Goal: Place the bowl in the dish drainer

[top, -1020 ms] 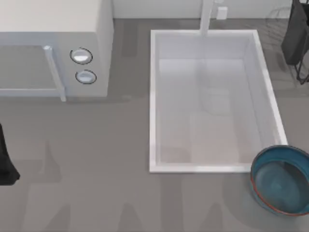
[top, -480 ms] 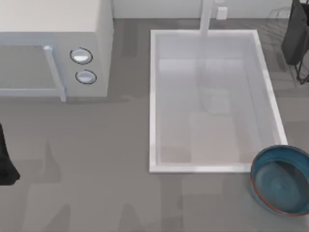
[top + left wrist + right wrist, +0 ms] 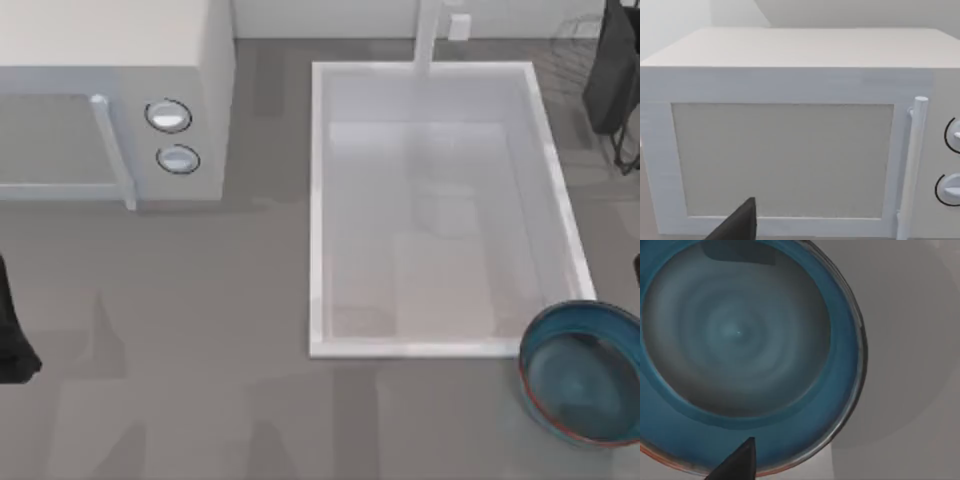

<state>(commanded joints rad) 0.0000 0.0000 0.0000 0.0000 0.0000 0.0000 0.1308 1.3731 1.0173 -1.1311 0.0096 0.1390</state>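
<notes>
Right tool [image 3: 732,465] over bowl [image 3: 740,355], w/ bowl directly below, grip state can't tell, nothing held.

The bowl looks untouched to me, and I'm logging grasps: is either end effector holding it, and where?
Nothing is held. The bowl sits on the counter by the sink's near right corner; the right wrist view looks down into it.

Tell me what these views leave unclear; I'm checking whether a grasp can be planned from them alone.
- The bowl: its right side is cut off by the top view's edge.
- The dish drainer: top view shows just a few wires at the upper right corner; the dark piece there is part of it too.
- Right gripper: the right wrist view shows one dark tip over the bowl; finger state unclear.
- Left gripper: one tip before the microwave.
</notes>
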